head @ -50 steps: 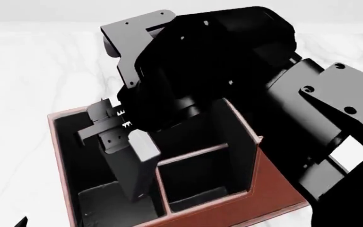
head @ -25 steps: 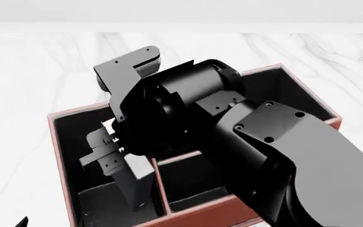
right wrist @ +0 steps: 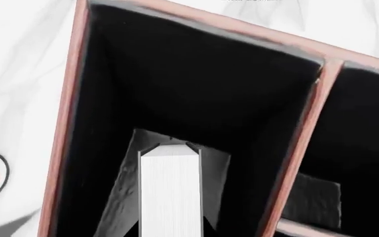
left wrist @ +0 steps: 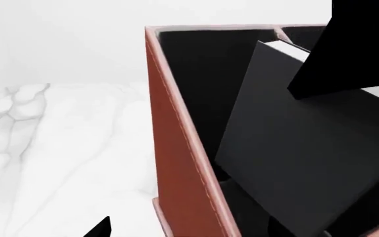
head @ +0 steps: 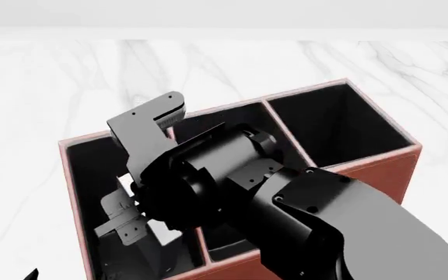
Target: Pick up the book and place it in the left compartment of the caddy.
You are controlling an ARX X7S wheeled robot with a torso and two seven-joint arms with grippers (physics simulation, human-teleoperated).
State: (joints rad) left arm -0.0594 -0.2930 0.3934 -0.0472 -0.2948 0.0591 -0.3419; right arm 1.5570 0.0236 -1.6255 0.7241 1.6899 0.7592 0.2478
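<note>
Book clamped between my right gripper fingers, white page edge toward the wrist camera, tilted inside the caddy's left compartment. Bottom contact hidden, probably not seated. Left gripper's state: cannot tell.

We look down on the white marbled worktop, where the reddish-brown caddy sits with its black interior open to us. Our right arm reaches across its middle, hiding much of the divided sections. The right gripper hangs inside the left compartment, its fingers low between the walls. The book shows as a white page edge and dark cover between the fingers; we cannot tell whether they clamp it.
</note>
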